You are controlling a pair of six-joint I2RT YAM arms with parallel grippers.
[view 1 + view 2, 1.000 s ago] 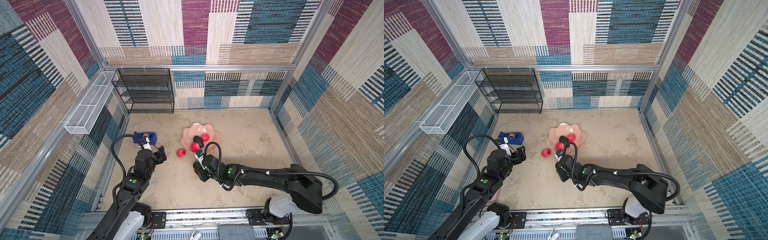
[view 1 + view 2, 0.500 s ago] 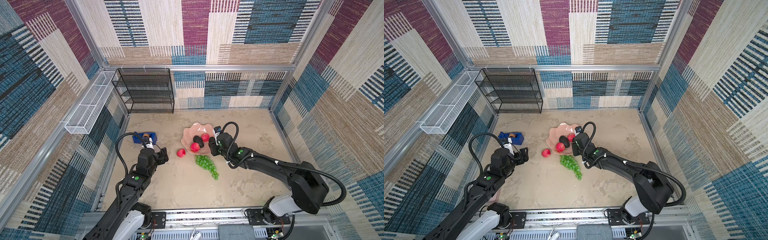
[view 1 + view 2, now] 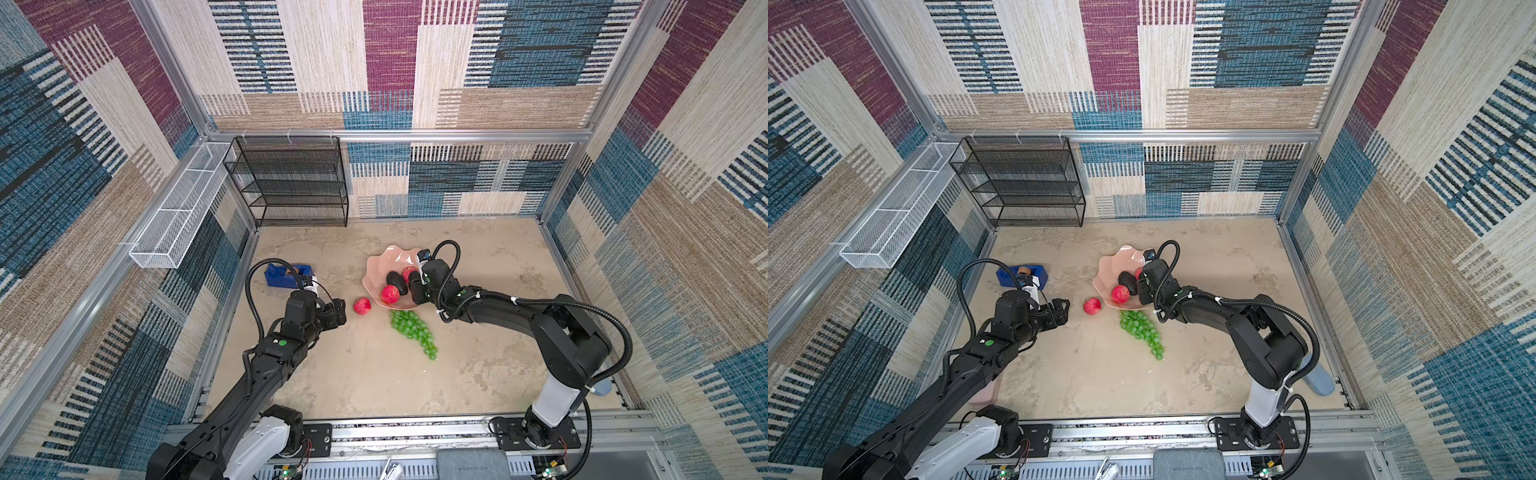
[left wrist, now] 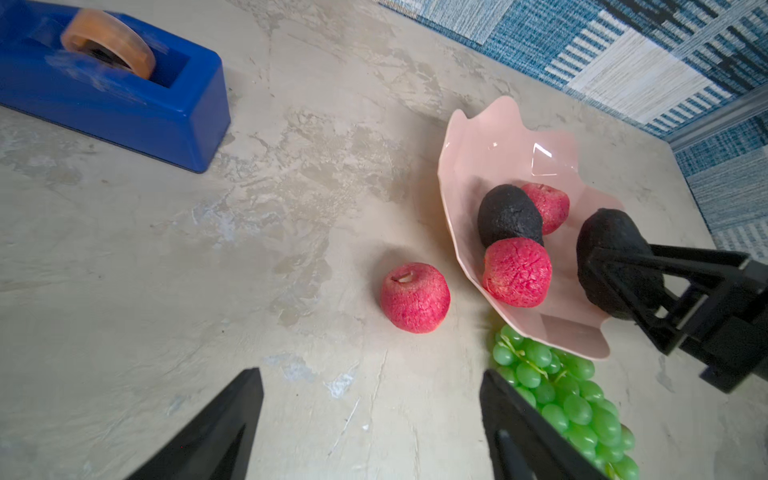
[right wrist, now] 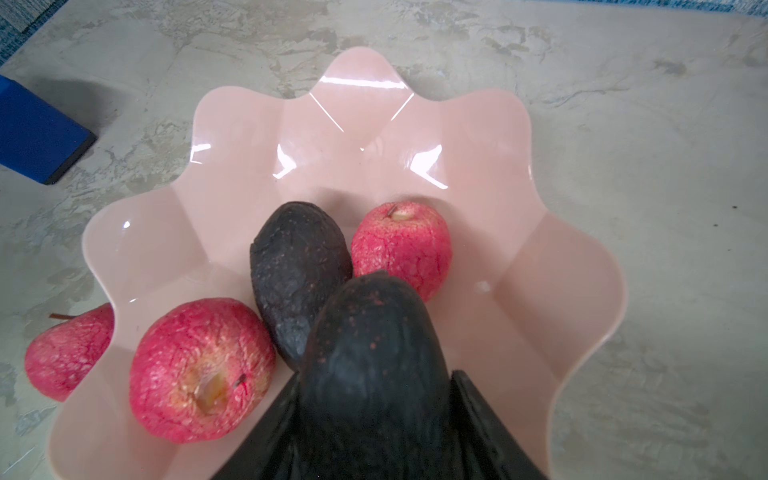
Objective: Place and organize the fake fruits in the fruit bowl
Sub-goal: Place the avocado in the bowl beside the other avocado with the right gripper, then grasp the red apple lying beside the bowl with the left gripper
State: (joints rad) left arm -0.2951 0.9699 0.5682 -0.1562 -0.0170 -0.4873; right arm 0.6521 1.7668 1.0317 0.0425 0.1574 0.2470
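The avocado [image 5: 374, 332], clasped by the right gripper [image 4: 619, 274] low over the fruit bowl [image 5: 519, 249], is best set down in the bowl beside the resting avocado [image 5: 297, 274] before release; the left gripper [image 4: 370, 376] is held wide, empty.

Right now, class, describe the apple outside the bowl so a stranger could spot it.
Find the pink bowl mid-table. Just outside its rim, toward the tape dispenser, a red apple sits on the table. Both other apples lie inside it.
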